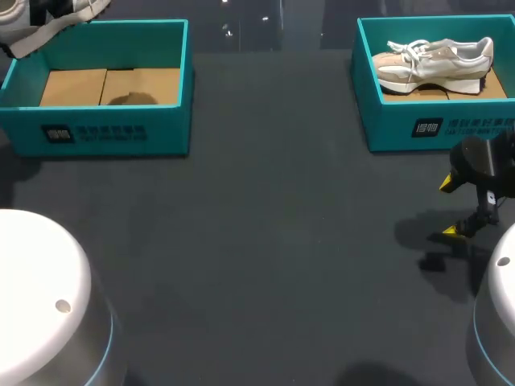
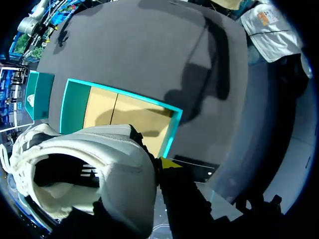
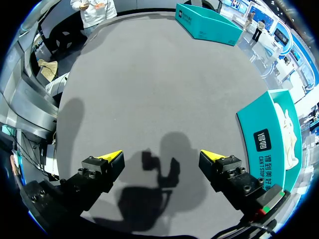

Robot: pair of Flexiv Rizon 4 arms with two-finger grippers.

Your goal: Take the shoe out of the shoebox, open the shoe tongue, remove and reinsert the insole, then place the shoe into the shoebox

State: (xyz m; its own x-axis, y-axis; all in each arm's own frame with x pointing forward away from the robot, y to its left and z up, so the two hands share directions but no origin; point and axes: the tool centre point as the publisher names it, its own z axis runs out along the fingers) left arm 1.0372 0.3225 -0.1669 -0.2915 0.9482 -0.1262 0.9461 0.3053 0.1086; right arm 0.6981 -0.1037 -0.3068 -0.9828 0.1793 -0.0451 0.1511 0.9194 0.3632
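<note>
A white and grey shoe hangs above the empty left teal shoebox, and my left gripper is shut on its heel collar. One yellow fingertip shows outside the heel; the other is hidden by the shoe. In the head view only part of this shoe shows, at the far left corner. A second white shoe sits on its sole in the right teal shoebox. My right gripper stands open over bare table in front of that box, nothing between its fingers.
The left shoebox has a cardboard floor and nothing inside. The dark table stretches between the two boxes. My arms' white bases stand at the near corners. The right shoebox is just beside the right gripper.
</note>
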